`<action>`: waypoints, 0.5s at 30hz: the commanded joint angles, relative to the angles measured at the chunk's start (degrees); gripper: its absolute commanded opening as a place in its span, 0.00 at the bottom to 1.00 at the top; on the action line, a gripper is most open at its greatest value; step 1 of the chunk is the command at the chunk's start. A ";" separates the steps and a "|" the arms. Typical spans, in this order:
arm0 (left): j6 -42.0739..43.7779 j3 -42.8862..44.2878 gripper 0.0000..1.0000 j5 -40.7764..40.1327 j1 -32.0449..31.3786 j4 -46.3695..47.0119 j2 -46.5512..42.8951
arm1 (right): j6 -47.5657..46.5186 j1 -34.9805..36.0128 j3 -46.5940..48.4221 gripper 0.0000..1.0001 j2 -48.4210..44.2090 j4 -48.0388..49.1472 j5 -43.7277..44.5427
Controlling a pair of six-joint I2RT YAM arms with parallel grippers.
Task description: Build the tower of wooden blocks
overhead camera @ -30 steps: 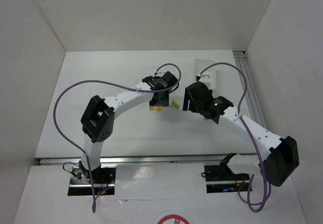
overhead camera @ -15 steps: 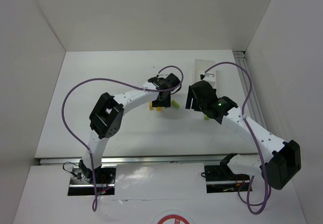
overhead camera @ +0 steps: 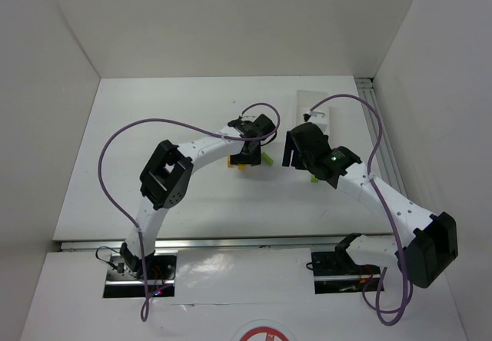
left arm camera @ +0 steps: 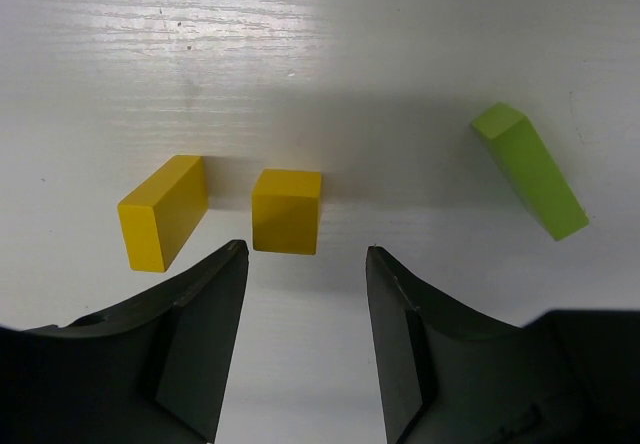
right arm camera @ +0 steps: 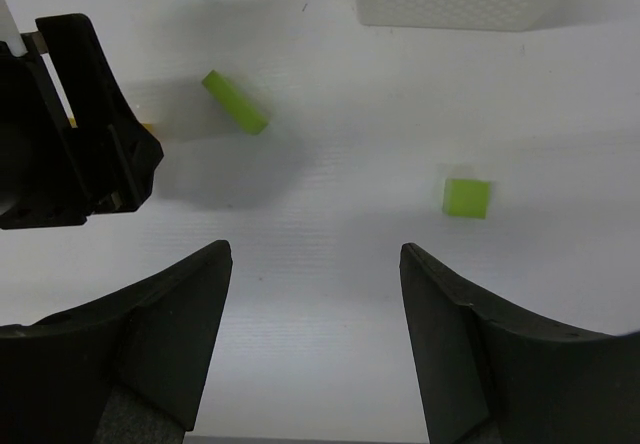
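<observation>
Yellow cube sits just ahead of the left gripper, fingers spread and empty (right gripper too), and it looks light, hard and slick-painted, so I'd pinch its flat side faces.

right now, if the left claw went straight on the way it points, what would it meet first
Most likely the small yellow cube, which lies just ahead of the gap in the left claw, though depth is unclear.
</observation>
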 commanded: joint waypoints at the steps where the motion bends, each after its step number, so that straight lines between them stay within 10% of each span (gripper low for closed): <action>1: -1.02 1.71 0.63 -0.94 0.11 0.12 0.60 | -0.57 -0.36 -0.72 0.76 -0.03 -0.51 -0.06; 15: -0.49 1.71 0.58 -0.41 1.87 0.65 1.74 | -0.57 -0.36 -0.72 0.76 1.03 -0.51 -0.06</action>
